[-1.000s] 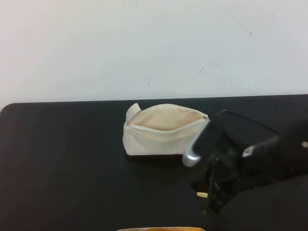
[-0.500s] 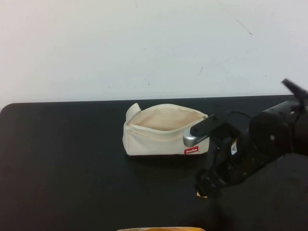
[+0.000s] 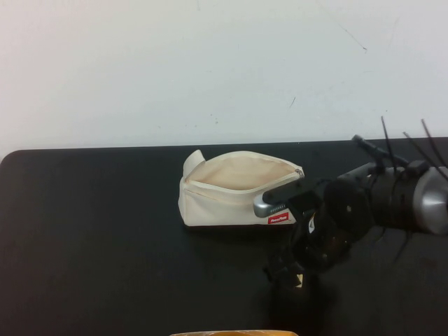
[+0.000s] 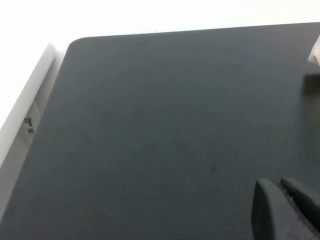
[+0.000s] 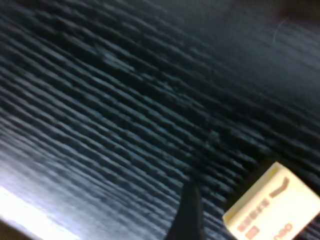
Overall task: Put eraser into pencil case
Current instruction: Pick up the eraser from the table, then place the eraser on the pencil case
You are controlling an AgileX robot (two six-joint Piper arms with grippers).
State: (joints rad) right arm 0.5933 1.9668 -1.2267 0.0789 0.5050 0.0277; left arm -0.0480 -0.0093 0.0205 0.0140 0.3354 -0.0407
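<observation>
The pencil case [image 3: 234, 192] is a cream-white pouch on the black table, its zipper open and a red label [image 3: 278, 218] on its front. The eraser [image 3: 299, 280] is a tiny cream block on the table in front of the pouch's right end. My right gripper [image 3: 287, 273] points down at the eraser. In the right wrist view the eraser [image 5: 274, 206] lies on the mat with a gap to one dark fingertip [image 5: 189, 212]; the other finger is out of frame. My left gripper [image 4: 281, 207] is shut and empty over bare mat, out of the high view.
The black table [image 3: 91, 231] has a white wall behind it. Its left edge and rounded corner show in the left wrist view [image 4: 60, 65]. A yellow-orange object [image 3: 234, 333] sits at the near edge of the high view.
My right arm has turned and its gripper has shifted left and down over the eraser. The pouch's red label, hidden a second ago, now shows. The pouch and eraser have not moved.
</observation>
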